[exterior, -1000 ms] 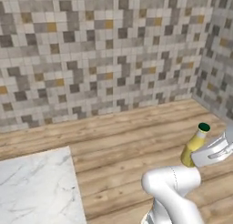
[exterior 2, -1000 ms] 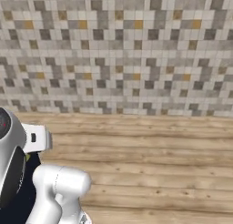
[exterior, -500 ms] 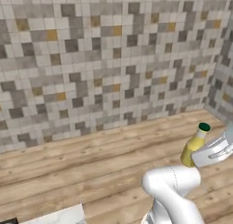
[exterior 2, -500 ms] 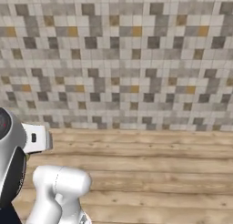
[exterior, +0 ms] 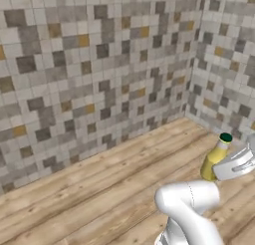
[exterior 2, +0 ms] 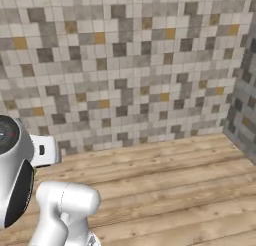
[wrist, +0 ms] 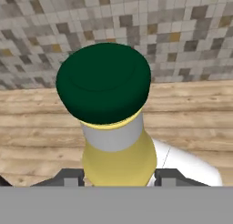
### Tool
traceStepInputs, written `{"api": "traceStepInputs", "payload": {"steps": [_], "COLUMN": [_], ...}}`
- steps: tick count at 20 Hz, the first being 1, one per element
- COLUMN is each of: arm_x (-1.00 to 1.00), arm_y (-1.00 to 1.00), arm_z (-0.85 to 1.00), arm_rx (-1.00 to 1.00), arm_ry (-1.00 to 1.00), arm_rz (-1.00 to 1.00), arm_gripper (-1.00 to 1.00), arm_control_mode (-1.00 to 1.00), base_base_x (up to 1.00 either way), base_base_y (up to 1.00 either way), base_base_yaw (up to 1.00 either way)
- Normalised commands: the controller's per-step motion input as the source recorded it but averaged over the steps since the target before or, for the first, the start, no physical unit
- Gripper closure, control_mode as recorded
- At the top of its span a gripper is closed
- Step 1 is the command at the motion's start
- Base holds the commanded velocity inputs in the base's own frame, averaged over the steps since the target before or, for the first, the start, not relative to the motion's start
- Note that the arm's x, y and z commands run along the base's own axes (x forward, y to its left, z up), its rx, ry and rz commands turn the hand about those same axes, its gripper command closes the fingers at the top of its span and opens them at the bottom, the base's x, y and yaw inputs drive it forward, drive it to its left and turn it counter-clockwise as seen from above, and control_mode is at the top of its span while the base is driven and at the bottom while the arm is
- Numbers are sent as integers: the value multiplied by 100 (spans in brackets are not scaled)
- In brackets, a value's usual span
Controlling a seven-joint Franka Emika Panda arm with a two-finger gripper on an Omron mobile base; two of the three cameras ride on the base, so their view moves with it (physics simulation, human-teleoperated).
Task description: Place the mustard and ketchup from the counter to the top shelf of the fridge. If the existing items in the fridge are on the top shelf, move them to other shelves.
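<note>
I have the mustard (wrist: 113,127) clamped in my gripper (wrist: 119,176), my two fingers (wrist: 68,176) pressed against opposite sides of its yellow body just below the neck. In the hand view the bottle fills the centre, its dark green cap (wrist: 103,82) toward the camera above a pale grey collar, the yellow shoulders widening between the finger tips. From the left base view the mustard (exterior: 214,159) shows at the right, held up in the air over the wooden floor (exterior: 99,194), tilted slightly with the cap uppermost, its lower part tucked against my white hand. Ahead of me stands a wall of small grey, beige and ochre tiles (exterior: 99,74), meeting a second tiled wall in a corner to the right. The right base view shows the same tiled wall (exterior 2: 135,75) and plank floor (exterior 2: 170,185) in front of me.
</note>
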Motion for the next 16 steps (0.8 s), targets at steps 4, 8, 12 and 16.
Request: {"api": "traceStepInputs", "payload": {"steps": [4, 8, 12, 16], "arm_x": [0, 0, 0, 0], "arm_y": [0, 0, 0, 0], "arm_z": [0, 0, 0, 0], "arm_rx": [0, 0, 0, 0], "arm_ry": [0, 0, 0, 0], "arm_rz": [0, 0, 0, 0], "arm_gripper": [100, 100, 100, 100], "arm_control_mode": [100, 100, 100, 100], "base_base_x": [13, 7, 0, 0], "base_base_y": [34, 30, 21, 21], "base_base_yaw": [-92, -94, -97, -97]}}
